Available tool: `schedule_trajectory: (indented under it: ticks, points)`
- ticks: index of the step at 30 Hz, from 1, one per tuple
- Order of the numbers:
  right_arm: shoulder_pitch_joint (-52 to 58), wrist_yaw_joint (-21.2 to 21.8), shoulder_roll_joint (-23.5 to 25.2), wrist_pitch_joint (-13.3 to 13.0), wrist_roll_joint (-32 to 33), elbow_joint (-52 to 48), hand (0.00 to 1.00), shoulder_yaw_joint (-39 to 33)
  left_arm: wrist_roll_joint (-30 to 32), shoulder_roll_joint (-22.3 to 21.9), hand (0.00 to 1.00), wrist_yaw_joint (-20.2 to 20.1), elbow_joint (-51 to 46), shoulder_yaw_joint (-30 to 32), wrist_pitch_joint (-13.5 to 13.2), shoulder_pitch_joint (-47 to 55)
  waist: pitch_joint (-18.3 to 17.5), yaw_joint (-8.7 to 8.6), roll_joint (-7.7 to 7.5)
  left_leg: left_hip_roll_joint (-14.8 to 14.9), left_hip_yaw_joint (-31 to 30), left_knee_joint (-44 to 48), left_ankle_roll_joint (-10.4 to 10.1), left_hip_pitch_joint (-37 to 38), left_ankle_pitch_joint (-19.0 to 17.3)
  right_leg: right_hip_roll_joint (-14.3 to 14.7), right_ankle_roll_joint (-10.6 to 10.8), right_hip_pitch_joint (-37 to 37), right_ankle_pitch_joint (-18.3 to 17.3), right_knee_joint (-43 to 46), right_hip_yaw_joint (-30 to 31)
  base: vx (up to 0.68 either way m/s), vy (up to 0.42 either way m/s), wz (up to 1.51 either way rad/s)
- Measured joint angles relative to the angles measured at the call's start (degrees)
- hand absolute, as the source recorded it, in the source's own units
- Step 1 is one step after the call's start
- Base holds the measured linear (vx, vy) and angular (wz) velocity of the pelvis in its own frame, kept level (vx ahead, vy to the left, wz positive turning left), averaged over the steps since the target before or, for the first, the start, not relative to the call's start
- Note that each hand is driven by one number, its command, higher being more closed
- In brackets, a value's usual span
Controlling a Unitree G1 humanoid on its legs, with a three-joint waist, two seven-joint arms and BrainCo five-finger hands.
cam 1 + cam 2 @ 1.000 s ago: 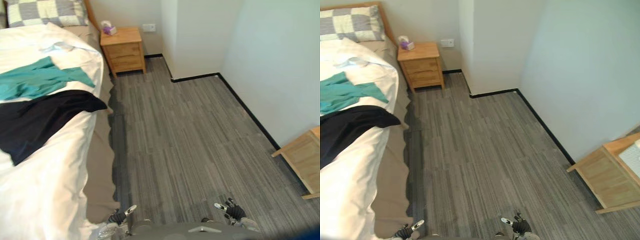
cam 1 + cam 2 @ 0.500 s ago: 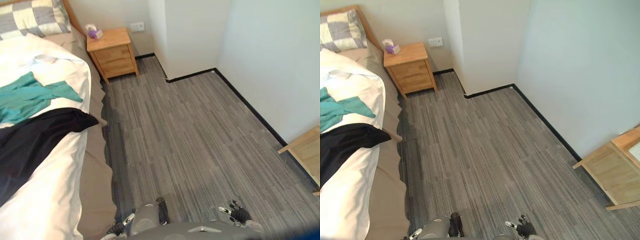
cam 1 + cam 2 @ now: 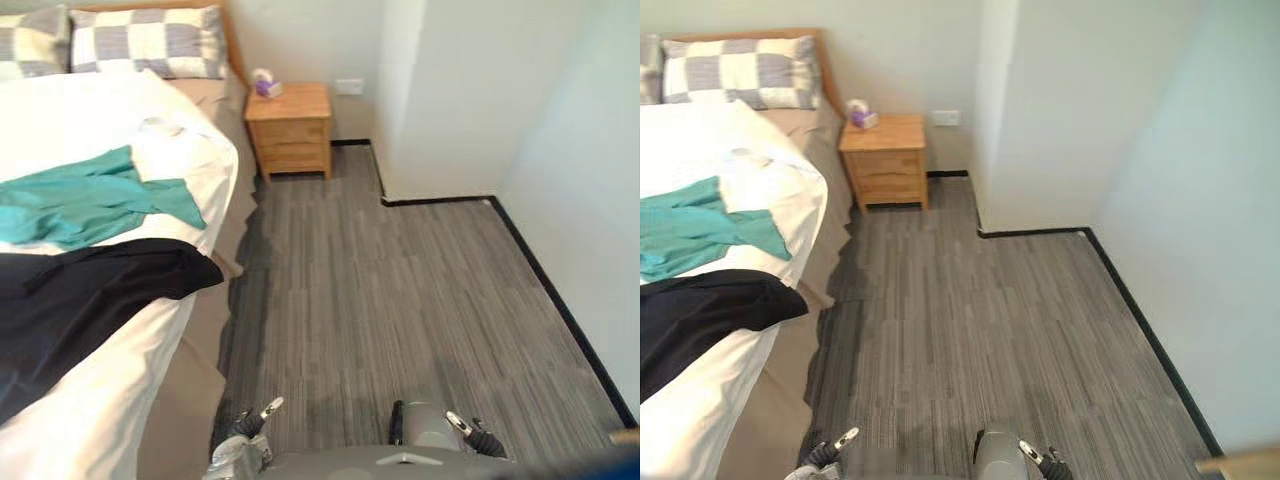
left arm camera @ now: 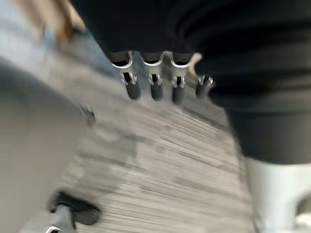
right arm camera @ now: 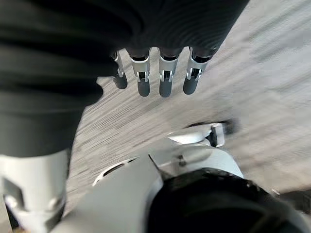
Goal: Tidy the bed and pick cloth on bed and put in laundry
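A teal cloth (image 3: 95, 200) lies spread on the white duvet of the bed (image 3: 80, 115) at the left. Just nearer to me a black cloth (image 3: 90, 300) drapes over the duvet, one corner reaching the bed's edge. Both hands hang low at the bottom of the eye views, over the grey floor and well away from the cloths. My left hand (image 3: 250, 425) is close to the bed's side; its fingers (image 4: 153, 82) are straight and hold nothing. My right hand (image 3: 470, 432) is to the right, and its fingers (image 5: 163, 80) are also straight and empty.
Two checked pillows (image 3: 150, 40) lie at the head of the bed. A wooden nightstand (image 3: 290, 125) with a tissue box (image 3: 265, 85) stands beside it. A wall corner (image 3: 430, 110) juts out beyond the grey floor (image 3: 400, 290). A bit of wooden furniture (image 3: 1240, 462) shows at the lower right.
The camera has swung towards the bed, so more of the bed and pillows shows and the wooden furniture at the right has nearly left the picture. The cloths lie as before.
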Motion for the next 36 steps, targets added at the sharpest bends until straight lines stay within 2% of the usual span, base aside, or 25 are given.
schedule_trajectory:
  ticks: [1,2,4,6,8,9,10,11,13,14,16,18,19,20,21,22,23,26,27,29,30,31,32,34,36]
  points:
    - [-0.03,-0.08,-1.42,0.47,0.09,-0.15,0.0,0.06,0.0,-1.24,0.0,0.51,0.25,0.48,0.35,0.21,-0.09,0.37,1.62,2.97,1.46,0.27,-1.52,1.6,-0.65,2.22,-1.61,1.36,-0.89,1.37,-2.7,0.66,-0.411,0.14]
    - [-0.57,-0.19,-1.76,0.56,0.01,-0.56,0.0,0.24,0.24,-2.3,0.0,0.52,-0.33,0.75,0.05,0.11,0.22,0.42,2.6,4.14,4.79,0.82,-1.25,2.21,0.58,2.79,-3.21,1.33,-3.53,4.17,-3.34,0.52,-0.3,0.18]
    - [-0.81,-0.36,-1.85,0.75,0.01,-0.61,0.0,0.42,0.7,-2.56,0.0,0.93,-0.14,0.81,0.02,-0.59,0.38,0.17,2.48,4.87,7.49,-0.06,-1.78,4.27,3.4,2.48,-4.64,1.59,-8.44,9.03,-4.27,0.47,-0.277,0.25]
    - [-0.8,-0.62,-1.93,1.28,0.11,-0.5,0.0,0.57,1.92,-3.14,0.0,1.16,0.02,1.43,0.0,-0.51,0.17,0.17,2.58,5.33,7.22,0.44,-2.26,5.24,5.72,2.63,-4.76,2.24,-12.32,11.19,-4.94,0.42,-0.259,0.07]
    - [-0.85,-0.65,-2.1,2.08,0.15,-0.49,0.0,0.55,2.49,-3.63,0.0,2.12,0.0,1.95,-0.02,0.02,-0.34,0.04,3.0,6.5,6.0,8.01,-2.37,2.33,6.23,3.44,-4.4,3.81,-14.98,10.13,-5.72,0.31,-0.191,0.06]
    - [-0.84,-0.63,-2.45,2.99,-0.09,-0.62,0.0,0.96,2.52,-3.51,0.0,2.25,-0.34,2.65,-0.18,0.19,-0.59,-0.48,3.45,7.67,4.03,19.11,-4.23,-2.88,7.59,4.15,-4.44,5.61,-15.77,8.88,-5.96,0.32,-0.155,0.14]
    - [-0.58,-0.61,-2.9,3.67,-0.29,-0.55,0.0,1.28,2.44,-3.72,0.0,2.47,-0.44,4.38,-0.54,0.66,-0.73,-0.61,3.91,8.82,1.38,31.77,-7.16,-9.36,12.63,5.04,-4.57,7.96,-16.43,7.14,-6.3,0.33,-0.128,0.13]
    - [-0.36,-0.62,-3.32,3.76,-0.74,-0.54,0.0,1.82,2.41,-3.66,0.0,2.94,-0.42,4.71,-0.99,1.02,-0.76,-0.6,4.36,9.42,0.42,38.09,-7.86,-12.45,15.61,5.69,-4.94,9.67,-16.8,6.01,-6.69,0.43,-0.074,0.07]
    - [-0.84,-0.88,-3.9,3.87,-3.19,0.08,0.0,3.01,1.62,-3.58,0.0,3.85,-2.13,6.64,-2.6,2.46,-0.4,0.41,4.55,11.69,1.28,57.56,-5.16,-22.37,13.09,7.29,-5.95,17.02,-17.5,1.19,-6.73,0.39,-0.008,-0.03]
    - [-0.82,-1.09,-3.95,3.88,-3.62,0.18,0.0,3.54,1.71,-3.44,0.0,3.92,-2.57,7.02,-2.82,2.48,-0.29,0.81,4.31,11.63,1.96,58.92,-4.35,-24.04,11.94,7.29,-5.8,18.94,-17.6,-0.32,-6.72,0.32,0.032,-0.13]
    - [-1.08,-1.47,-4.23,3.97,-4.01,-0.04,0.0,5.3,1.64,-3.34,0.0,3.69,-4.44,7.03,-3.37,2.82,-0.16,1.76,3.71,10.68,5.28,55.25,-3.23,-29.72,7.93,6.77,-4.95,24.42,-17.51,-5.36,-6.19,0.46,0.111,-0.25]
    - [-2.97,-1.25,-4.03,3.96,-4.03,1.09,0.0,5.6,1.55,-2.95,0.0,3.13,-5.07,6.79,-4.28,2.35,0.65,2.56,2.09,6.83,10.67,39.08,-1.76,-32.2,4.83,3.77,-3.07,28.69,-16.86,-7.85,-5.47,0.55,0.223,-0.39]
    - [-4.05,-0.88,-3.84,3.81,-4.03,1.89,0.0,5.72,1.66,-2.47,0.0,3.05,-4.82,6.12,-4.34,2.21,0.57,2.58,1.65,4.54,13.4,25.84,-0.96,-31.82,7.53,2.11,-1.63,29.42,-17.38,-7.59,-5.54,0.52,0.244,-0.37]
    - [-4.58,-0.26,-4.18,3.39,-4.22,2.28,0.0,5.76,0.86,-2.45,0.0,2.68,-4.26,5.39,-4.32,1.87,0.67,2.87,1.39,2.74,16.86,16.09,3.97,-30.01,14.31,0.7,1.48,30.16,-18.3,-7.22,-4.91,0.41,0.199,-0.24]
    - [-4.86,0.01,-3.47,3.22,-4.34,2.18,0.0,6.24,0.64,-1.82,0.0,2.6,-4.23,5.46,-4.28,1.56,0.25,2.91,-0.05,1.18,18.13,14.41,4.68,-29.12,14.75,-0.78,1.57,30.12,-17.89,-7.49,-4.88,0.47,0.208,-0.1]
    - [-5.14,0.82,-2.74,2.19,-5.13,1.24,0.0,7.1,0.64,-1.76,0.0,2.04,-4.21,5.59,-4.24,1.14,0.19,2.68,-0.35,0.4,18.17,12.85,5.0,-28.65,14.52,-0.2,0.69,29.77,-15.22,-10.13,-4.63,0.48,0.193,-0.01]
    - [-5.19,0.82,-2.06,1.35,-5.22,0.55,0.0,6.99,0.44,-1.97,0.0,1.75,-3.81,5.96,-3.77,1.1,0.21,3.04,-0.47,0.41,18.25,13.04,5.07,-28.38,13.52,1.19,0.12,30.3,-11.84,-13.1,-4.03,0.45,0.161,-0.05]
    - [-5.17,0.58,-1.42,0.9,-5.68,0.68,0.0,6.92,0.47,-1.22,0.0,1.86,-3.29,5.23,-3.2,1.16,0.05,3.95,-0.09,0.59,18.6,15.69,4.79,-25.86,11.81,1.0,0.59,32.97,-4.63,-14.28,-1.46,0.33,0.117,-0.15]
    - [-5.16,0.51,-1.53,0.6,-6.18,0.86,0.0,6.85,0.47,-1.18,0.0,1.92,-3.03,4.88,-2.79,1.34,-0.26,4.13,0.38,0.43,18.55,15.63,4.47,-25.1,11.11,1.0,0.92,32.43,-3.98,-12.57,-0.72,0.26,0.123,-0.25]
    - [-5.28,0.05,-1.89,0.27,-6.33,1.45,0.0,6.46,0.7,-0.72,0.0,2.01,-1.02,2.8,-1.35,1.69,-1.54,3.88,1.7,-0.29,17.86,11.37,4.56,-21.09,6.23,-0.21,2.14,27.34,-4.54,0.24,-0.44,0.24,0.114,-0.13]
    - [-5.98,-0.57,-1.81,-0.06,-6.21,1.84,0.0,6.32,0.78,0.05,0.0,1.91,-0.66,1.61,-0.77,1.23,-1.26,3.55,0.62,-1.94,18.43,9.78,4.86,-18.85,5.65,-3.14,3.02,23.47,-4.79,10.72,0.34,0.27,0.052,-0.13]
    - [-6.55,-1.0,-1.77,-0.33,-5.81,2.03,0.0,5.82,1.63,1.22,0.0,1.84,-0.6,0.71,-0.28,0.7,0.02,3.41,-0.65,-3.75,18.79,8.03,5.2,-15.09,5.08,-6.12,4.89,18.41,-1.2,23.61,2.31,0.25,0.031,-0.14]
    - [-6.63,-1.4,-1.78,-0.71,-5.32,2.27,0.0,5.67,2.33,1.83,0.0,1.92,-0.01,0.43,-0.02,0.47,0.57,3.39,-0.59,-4.02,18.87,7.51,5.18,-13.4,4.65,-6.83,4.51,15.89,-1.53,29.38,2.74,0.23,0.007,-0.13]
    - [-6.93,-2.43,-2.16,-1.63,-5.08,1.79,0.0,5.97,2.8,3.52,0.0,2.08,2.11,-0.89,1.41,0.53,0.95,2.37,-0.47,-4.03,19.04,3.94,4.66,-6.56,4.24,-7.72,1.33,8.32,-6.86,40.76,1.07,0.26,0.009,0.04]
    - [-6.99,-2.8,-2.7,-1.94,-5.08,1.73,0.0,5.87,2.67,3.66,0.0,1.96,2.63,-1.16,2.95,0.0,0.99,2.05,-0.3,-3.4,18.88,0.73,4.01,-2.16,4.47,-7.18,0.44,4.18,-10.05,37.44,-1.48,0.28,-0.04,0.16]
